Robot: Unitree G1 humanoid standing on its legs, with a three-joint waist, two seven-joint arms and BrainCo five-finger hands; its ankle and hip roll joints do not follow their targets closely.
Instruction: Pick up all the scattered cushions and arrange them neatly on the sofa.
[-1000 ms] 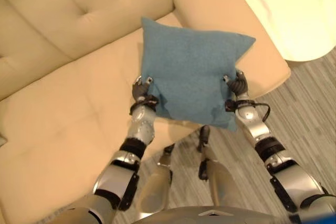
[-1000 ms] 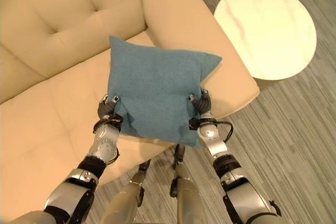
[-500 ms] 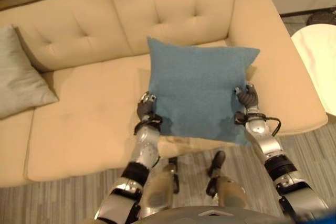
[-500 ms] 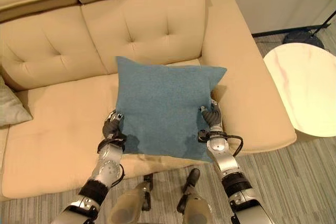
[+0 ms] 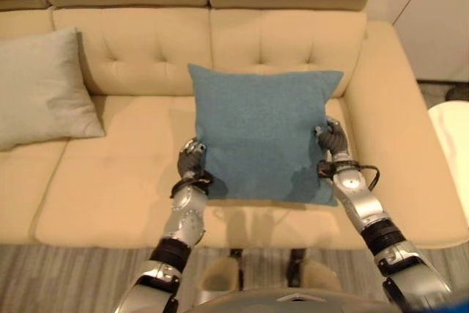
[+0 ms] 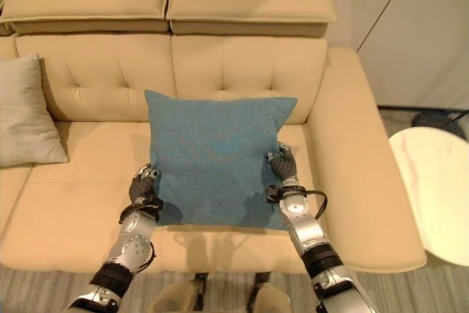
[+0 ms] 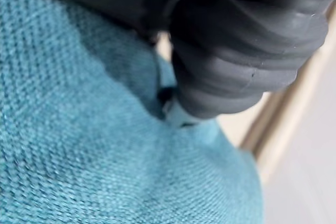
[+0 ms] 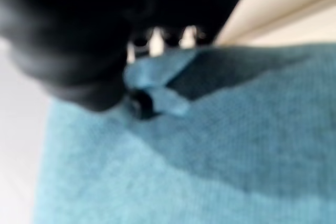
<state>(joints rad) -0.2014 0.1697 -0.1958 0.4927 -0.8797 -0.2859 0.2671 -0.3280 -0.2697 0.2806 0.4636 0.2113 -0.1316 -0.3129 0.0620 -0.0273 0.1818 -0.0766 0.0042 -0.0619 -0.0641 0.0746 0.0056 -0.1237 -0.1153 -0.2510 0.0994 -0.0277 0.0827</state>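
A square blue cushion [image 5: 264, 133] hangs upright in the air over the beige sofa's seat [image 5: 124, 174], in front of the right backrest. My left hand [image 5: 192, 160] pinches its lower left edge and my right hand [image 5: 331, 139] grips its right edge, fingers curled into the cloth. The wrist views show the blue cushion [image 7: 94, 145] [image 8: 220, 150] bunched against each hand. A grey cushion [image 5: 40, 86] leans against the backrest at the sofa's left.
The sofa's right armrest [image 5: 410, 144] runs beside my right arm. A round white side table [image 6: 436, 196] stands on the striped grey floor to the right. A pale wall [image 6: 418, 27] rises behind it.
The camera has tilted up, bringing the whole backrest and the grey cushion into view. The blue cushion stays held in both hands, now square to the sofa's back.
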